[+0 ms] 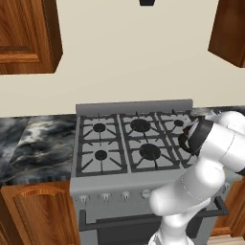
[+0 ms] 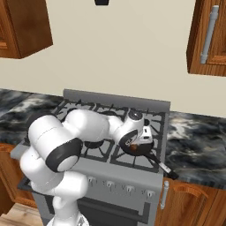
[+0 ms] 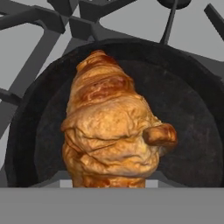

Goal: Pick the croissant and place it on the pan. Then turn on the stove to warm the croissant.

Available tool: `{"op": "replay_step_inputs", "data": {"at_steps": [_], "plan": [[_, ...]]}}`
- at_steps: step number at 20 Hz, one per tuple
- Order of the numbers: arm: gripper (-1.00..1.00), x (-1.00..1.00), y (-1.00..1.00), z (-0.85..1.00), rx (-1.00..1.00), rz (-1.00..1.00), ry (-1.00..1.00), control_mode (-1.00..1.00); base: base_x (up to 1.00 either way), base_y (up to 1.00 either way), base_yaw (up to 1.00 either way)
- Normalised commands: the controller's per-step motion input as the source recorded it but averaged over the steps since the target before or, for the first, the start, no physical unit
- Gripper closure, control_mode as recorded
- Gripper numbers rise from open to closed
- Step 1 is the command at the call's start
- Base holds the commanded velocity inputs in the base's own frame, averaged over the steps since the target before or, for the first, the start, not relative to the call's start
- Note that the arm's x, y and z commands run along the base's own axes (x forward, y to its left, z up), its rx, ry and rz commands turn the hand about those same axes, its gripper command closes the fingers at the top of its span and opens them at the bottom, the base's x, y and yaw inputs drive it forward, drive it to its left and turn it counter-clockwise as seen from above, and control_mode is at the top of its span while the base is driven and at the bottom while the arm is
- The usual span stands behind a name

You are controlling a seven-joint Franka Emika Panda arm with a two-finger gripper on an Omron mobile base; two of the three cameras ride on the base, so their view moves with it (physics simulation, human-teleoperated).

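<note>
Gripping the croissant [image 3: 111, 138], the claw [image 2: 142, 140] holds it over the pan [image 3: 192, 131] on the stove [image 1: 103, 136].

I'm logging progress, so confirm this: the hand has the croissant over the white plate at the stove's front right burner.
Wrong in one respect: there is no white plate under it. The hand view shows the croissant over the black pan. The right base view puts that pan on the stove's front right burner, below the hand.
</note>
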Motion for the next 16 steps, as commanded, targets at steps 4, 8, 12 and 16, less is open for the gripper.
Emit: {"op": "replay_step_inputs", "data": {"at_steps": [4, 8, 12, 16], "plan": [[-1.00, 0.35, 0.00, -0.02, -0.04, 0.00, 0.01, -1.00, 0.00, 0.00, 0.00], [-1.00, 0.18, -0.01, 0.00, 0.00, 0.00, 0.00, -1.00, 0.00, 0.00, 0.00], [-1.00, 0.01, -0.24, 0.00, 0.00, 0.00, -0.02, -1.00, 0.00, 0.00, 0.00], [-1.00, -0.05, -0.36, 0.05, 0.01, 0.00, -0.12, -1.00, 0.00, 0.00, 0.00]]}}
